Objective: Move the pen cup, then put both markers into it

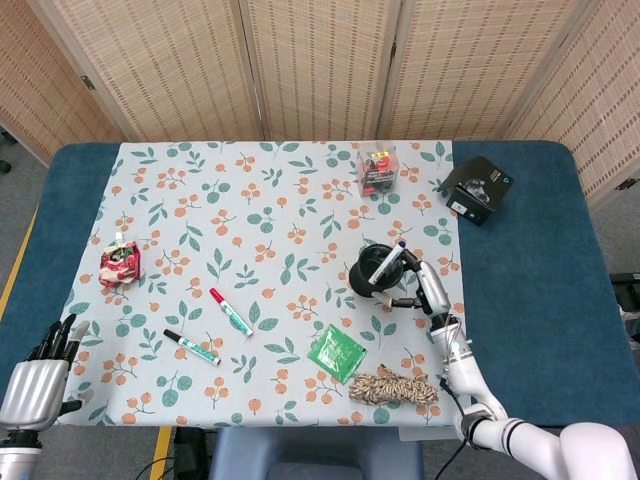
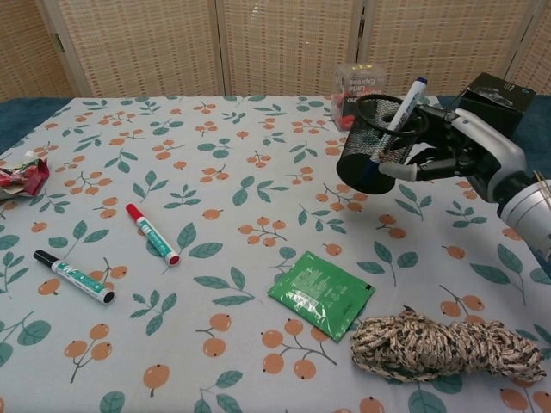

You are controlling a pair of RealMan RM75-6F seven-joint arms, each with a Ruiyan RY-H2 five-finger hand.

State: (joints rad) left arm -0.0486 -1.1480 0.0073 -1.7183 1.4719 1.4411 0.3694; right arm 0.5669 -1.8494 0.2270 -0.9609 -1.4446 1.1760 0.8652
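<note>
So, the left hand [image 1: 35, 385] is only caught in the head view, down at the near-left corner off the cloth, fingers apart and nothing held; the chest view misses it completely. The chest view is where it's plain that the black mesh pen cup [image 2: 372, 142] is lifted clear of the tabletop [image 1: 530, 290] and tilted, gripped from its right side by the right hand [image 2: 456, 155], fingers wrapped around the wall. A blue-and-white pen [image 2: 398, 116] is seen leaning inside the cup, its top poking past the rim. The red-capped marker [image 2: 152, 233] and the black-capped marker [image 2: 73, 276] are laid flat on the floral cloth [image 2: 258, 198] at the left, well apart from the cup. A green packet [image 2: 321, 293] and a coil of rope [image 2: 443, 346] are found nearer the front edge.
</note>
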